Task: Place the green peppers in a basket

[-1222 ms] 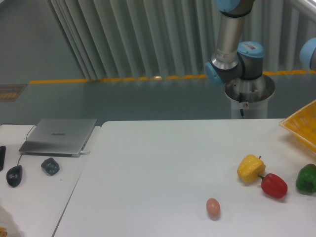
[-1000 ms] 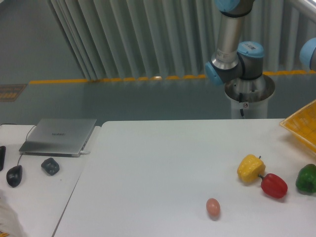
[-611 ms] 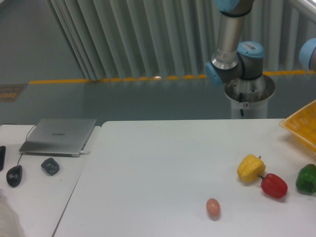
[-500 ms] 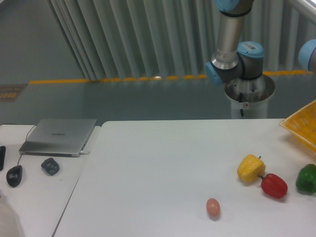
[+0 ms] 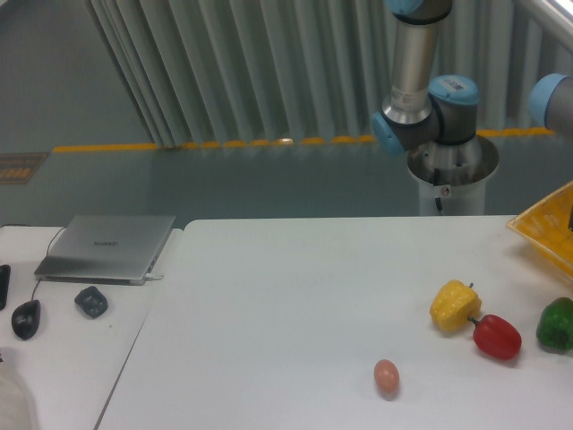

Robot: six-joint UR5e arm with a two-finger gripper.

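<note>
Green and glossy, the pepper point(image 5: 556, 324) sits loose on the white table point(image 5: 295, 296) at the far right edge of view, just beside the red pepper point(image 5: 497, 337) and near the yellow pepper point(image 5: 455, 305), with the yellow basket point(image 5: 544, 229) close behind it, so it looks laid out for a short lift and nothing has been picked up yet. Only the arm point(image 5: 417, 81) shows, rising out of the top of the picture; the gripper is out of view, so its state and distance from the pepper cannot be told.
</note>
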